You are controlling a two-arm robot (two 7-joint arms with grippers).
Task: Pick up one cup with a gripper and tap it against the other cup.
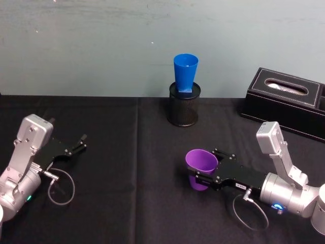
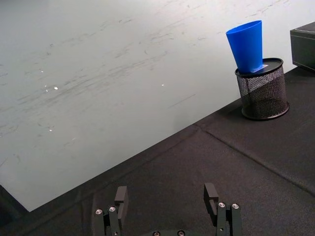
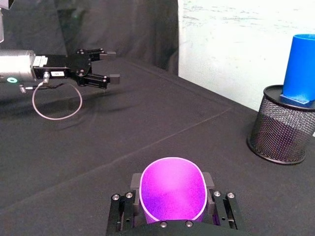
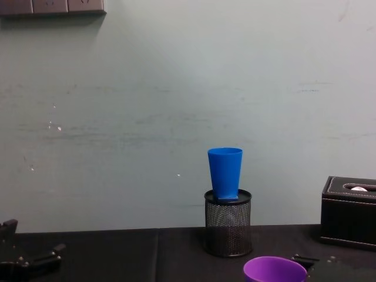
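Two pincers are reaching forward low over the surface (image 1: 127,152): right pincer (image 1: 202,173) is letting go of the purple cup (image 1: 201,163), short of the holder (image 1: 183,105) carrying the blue cup (image 1: 185,72); left pincer (image 1: 80,142) is lying open, empty.

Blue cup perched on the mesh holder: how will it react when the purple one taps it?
The blue cup stands narrow end down on the mesh holder, so it looks top-heavy and likely to tip. It seems thin, light plastic, so even a gentle tap from the purple cup in the right claw may shift it.
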